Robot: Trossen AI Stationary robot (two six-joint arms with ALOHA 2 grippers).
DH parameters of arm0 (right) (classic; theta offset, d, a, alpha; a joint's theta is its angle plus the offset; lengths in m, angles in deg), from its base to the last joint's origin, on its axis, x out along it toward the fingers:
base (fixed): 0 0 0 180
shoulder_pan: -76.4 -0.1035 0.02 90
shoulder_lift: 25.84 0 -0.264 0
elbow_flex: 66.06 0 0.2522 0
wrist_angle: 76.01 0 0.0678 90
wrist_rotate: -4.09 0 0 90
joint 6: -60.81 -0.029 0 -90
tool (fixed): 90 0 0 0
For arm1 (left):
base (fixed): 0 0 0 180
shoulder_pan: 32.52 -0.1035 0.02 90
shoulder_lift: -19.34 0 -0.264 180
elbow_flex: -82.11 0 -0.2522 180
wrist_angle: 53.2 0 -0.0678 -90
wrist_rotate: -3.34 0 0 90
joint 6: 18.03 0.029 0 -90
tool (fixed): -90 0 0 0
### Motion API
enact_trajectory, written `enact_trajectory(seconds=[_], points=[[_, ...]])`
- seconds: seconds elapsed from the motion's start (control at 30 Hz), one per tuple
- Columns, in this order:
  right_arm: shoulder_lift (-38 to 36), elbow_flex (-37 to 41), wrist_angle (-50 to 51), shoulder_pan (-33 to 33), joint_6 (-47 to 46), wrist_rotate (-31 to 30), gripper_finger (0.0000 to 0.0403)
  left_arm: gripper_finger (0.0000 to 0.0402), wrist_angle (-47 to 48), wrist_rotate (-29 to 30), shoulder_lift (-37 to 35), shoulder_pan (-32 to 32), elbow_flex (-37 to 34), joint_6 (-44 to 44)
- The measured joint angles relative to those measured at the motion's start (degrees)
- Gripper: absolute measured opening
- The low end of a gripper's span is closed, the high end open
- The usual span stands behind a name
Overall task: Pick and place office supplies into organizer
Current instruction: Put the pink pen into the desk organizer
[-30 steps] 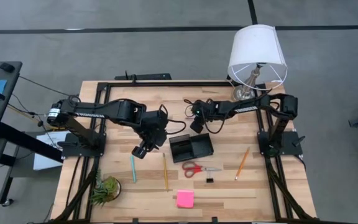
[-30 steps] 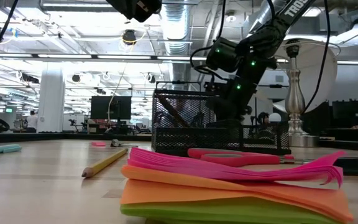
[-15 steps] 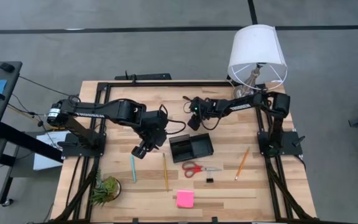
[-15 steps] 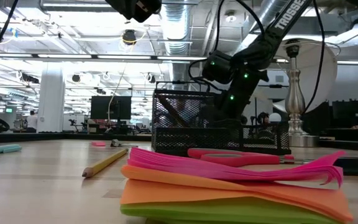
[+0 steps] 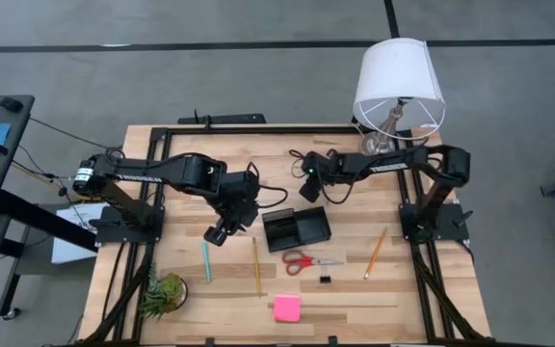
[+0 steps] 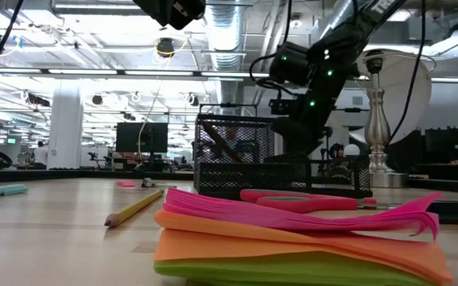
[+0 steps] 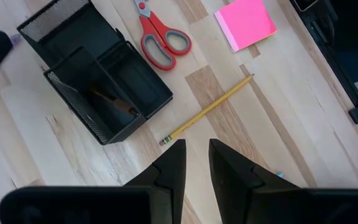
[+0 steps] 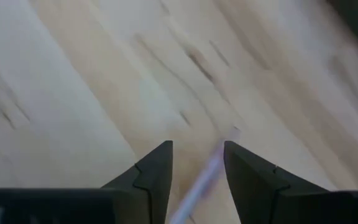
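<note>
Right gripper, jaws spread around a thin pale stick, hangs just beyond the organizer, farther back than the left one.

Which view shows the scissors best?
The left wrist view: the scissors show large beside the organizer. The high view shows them small, the low view edge-on behind the sticky notes; the right wrist view misses them.

Even overhead light, soft shadows; right wrist view smeared, perhaps by motion; low view's foreground blurred.
</note>
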Motion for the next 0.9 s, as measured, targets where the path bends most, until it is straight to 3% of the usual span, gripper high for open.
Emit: enact_trajectory(seconds=[0.13, 0.33, 0.53, 0.9], points=[[-1.5, 0.0, 1.8, -1.6, -3.7, -2.0, 0.0137, 0.0061, 0.0, 0.1, 0.0, 0.0, 0.0, 0.0], [2.5, 0.0, 3.8, -3.8, -9.9, -6.7, 0.0134, 0.0061, 0.1, 0.1, 0.0, 0.0, 0.0, -1.5], [5.5, -0.2, 5.8, -5.0, -13.1, -10.0, 0.0126, 0.0061, 0.3, 0.1, 0.0, 0.0, 0.0, -1.4], [4.5, 0.0, 11.4, -5.6, -15.1, -13.7, 0.0122, 0.0061, 0.3, 0.1, 0.0, 0.0, 0.0, -1.0]])
